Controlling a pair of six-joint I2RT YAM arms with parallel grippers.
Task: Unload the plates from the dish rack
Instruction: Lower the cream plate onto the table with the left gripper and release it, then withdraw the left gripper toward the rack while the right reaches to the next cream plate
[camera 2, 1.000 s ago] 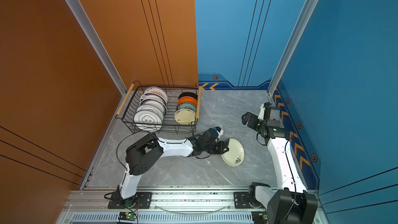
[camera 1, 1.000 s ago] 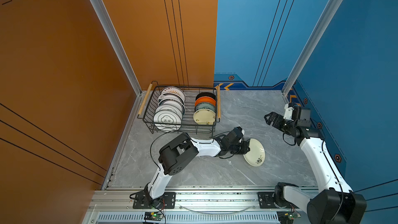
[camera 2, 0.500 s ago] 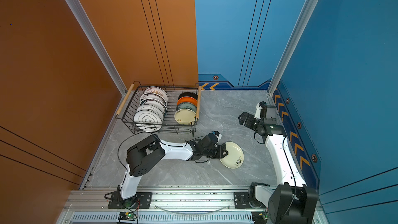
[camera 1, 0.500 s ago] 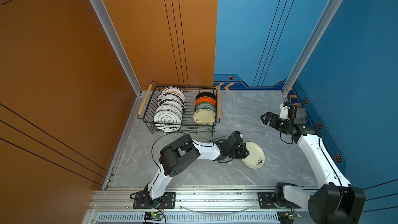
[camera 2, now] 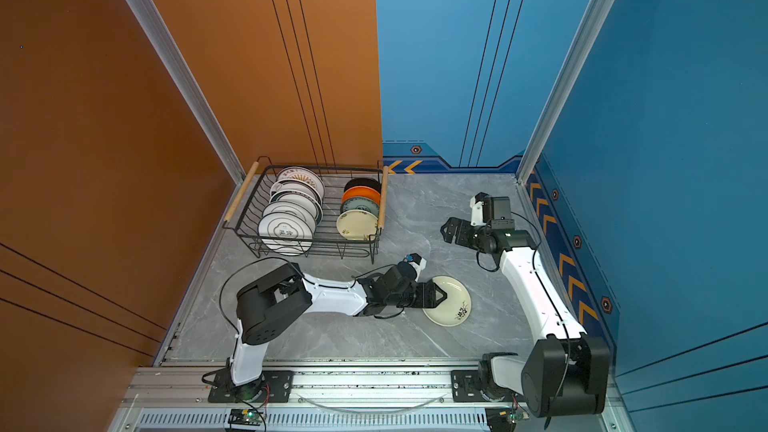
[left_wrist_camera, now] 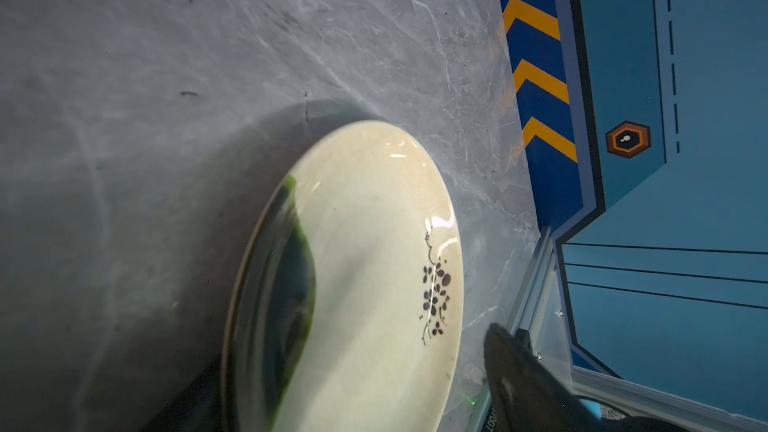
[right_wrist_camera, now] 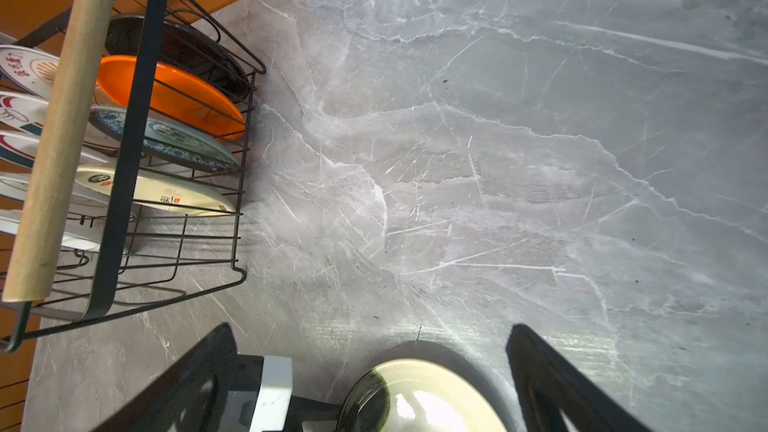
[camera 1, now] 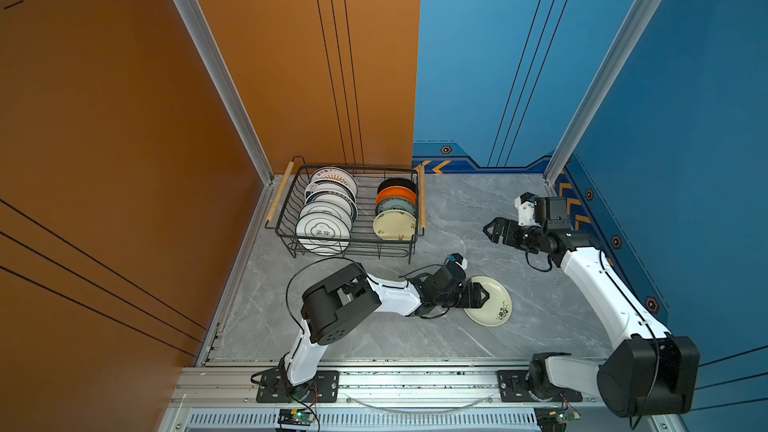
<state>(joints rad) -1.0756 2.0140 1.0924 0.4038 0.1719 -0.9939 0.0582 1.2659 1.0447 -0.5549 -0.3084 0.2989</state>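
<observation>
A cream plate (camera 1: 494, 305) (camera 2: 453, 305) with a dark floral mark lies flat on the grey table, in front of the dish rack and to its right. My left gripper (camera 1: 478, 297) (camera 2: 437, 296) is open at the plate's near-left rim and grips nothing. In the left wrist view the plate (left_wrist_camera: 374, 263) lies between the spread jaws, and one finger (left_wrist_camera: 519, 376) stands clear of its edge. The black wire dish rack (camera 1: 353, 249) (camera 2: 318, 248) holds two rows of upright plates (camera 1: 324, 232). My right gripper (camera 1: 492, 231) (camera 2: 449, 231) hovers open and empty at the right.
The rack's right row holds cream (camera 1: 395, 224), green patterned, orange (right_wrist_camera: 166, 93) and black plates. Wooden handles (camera 1: 279, 197) run along both of the rack's short sides. Orange and blue walls close the table at the back and both sides. An aluminium rail (camera 1: 395, 380) runs along the front.
My left gripper has set the cream plate flat on the table and opened, letting it go. My right gripper has drifted slightly to the left, still open.
</observation>
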